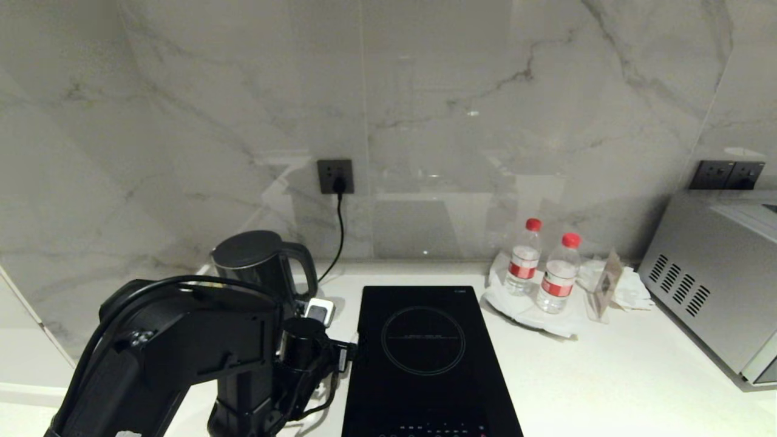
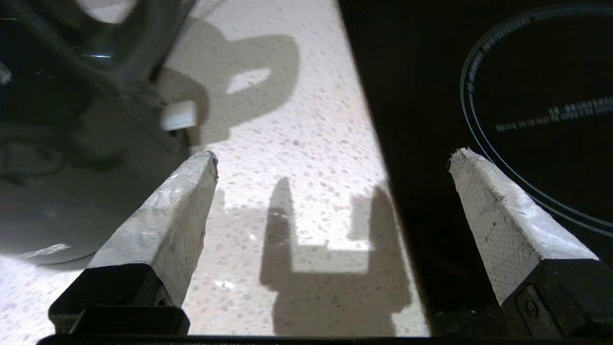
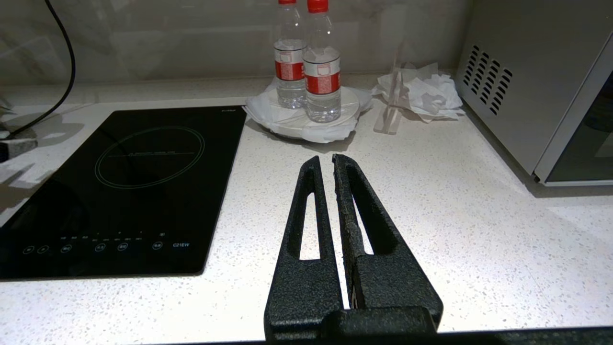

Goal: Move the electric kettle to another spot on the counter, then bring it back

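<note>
The electric kettle (image 1: 258,262) is a glossy black jug with a loop handle, standing on the white speckled counter (image 1: 607,376) left of the hob. My left arm (image 1: 182,346) reaches in front of it and hides its lower body. In the left wrist view my left gripper (image 2: 333,154) is open, with wide-spread fingers over the bare counter (image 2: 297,120). The kettle (image 2: 72,96) lies just beyond one fingertip (image 2: 201,167), apart from it. My right gripper (image 3: 325,160) is shut on nothing, above the counter (image 3: 431,215) right of the hob.
A black induction hob (image 1: 425,364) lies beside the kettle. Two red-capped water bottles (image 1: 549,273) stand on a white plate at the back, with crumpled paper (image 1: 631,288) next to them. A steel appliance (image 1: 710,273) fills the right side. A cord hangs from the wall socket (image 1: 335,176).
</note>
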Controlling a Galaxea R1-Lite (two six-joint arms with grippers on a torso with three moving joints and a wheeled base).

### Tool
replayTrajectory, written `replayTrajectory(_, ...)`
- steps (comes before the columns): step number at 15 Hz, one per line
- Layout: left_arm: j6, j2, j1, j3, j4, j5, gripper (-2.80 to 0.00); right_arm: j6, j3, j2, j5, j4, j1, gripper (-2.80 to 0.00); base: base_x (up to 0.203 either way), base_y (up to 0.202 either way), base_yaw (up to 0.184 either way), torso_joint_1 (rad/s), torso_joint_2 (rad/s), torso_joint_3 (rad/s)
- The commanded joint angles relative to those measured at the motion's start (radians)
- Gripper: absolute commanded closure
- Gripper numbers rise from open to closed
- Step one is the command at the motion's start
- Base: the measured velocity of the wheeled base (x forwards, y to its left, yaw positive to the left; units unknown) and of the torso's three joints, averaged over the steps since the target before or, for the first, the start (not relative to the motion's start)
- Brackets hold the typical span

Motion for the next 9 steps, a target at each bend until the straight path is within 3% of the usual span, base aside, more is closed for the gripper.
replayTrajectory(1, 0.004, 0.009, -0.008, -0.023, 0.017, 0.003, -2.8, 0.0, 0.0, 0.0, 0.0, 0.0, 0.0, 0.0, 0.0, 0.0, 0.0, 0.0, 0.0, 0.0)
replayTrajectory(4, 0.015, -0.006, -0.034, 0.05, -0.039, -0.001, -2.8, 0.0, 0.0, 0.0, 0.001, 0.0, 0.0, 0.0, 0.0, 0.0, 0.0, 0.0, 0.0, 0.0)
replayTrajectory(6, 0.086, -0.008, -0.055, 0.09, -0.113, 0.003, -2.8, 0.0, 0.0, 0.0, 0.0, 0.0, 0.0, 0.0, 0.0, 0.0, 0.0, 0.0, 0.0, 0.0)
replayTrajectory(7, 0.087, -0.009, -0.057, 0.09, -0.114, 0.007, -2.8, 0.0, 0.0, 0.0, 0.0, 0.0, 0.0, 0.0, 0.0, 0.0, 0.0, 0.0, 0.0, 0.0)
replayTrajectory(9, 0.089, -0.011, -0.065, 0.095, -0.114, 0.067, -2.8, 0.0, 0.0, 0.0, 0.0, 0.0, 0.0, 0.0, 0.0, 0.0, 0.0, 0.0, 0.0, 0.0)
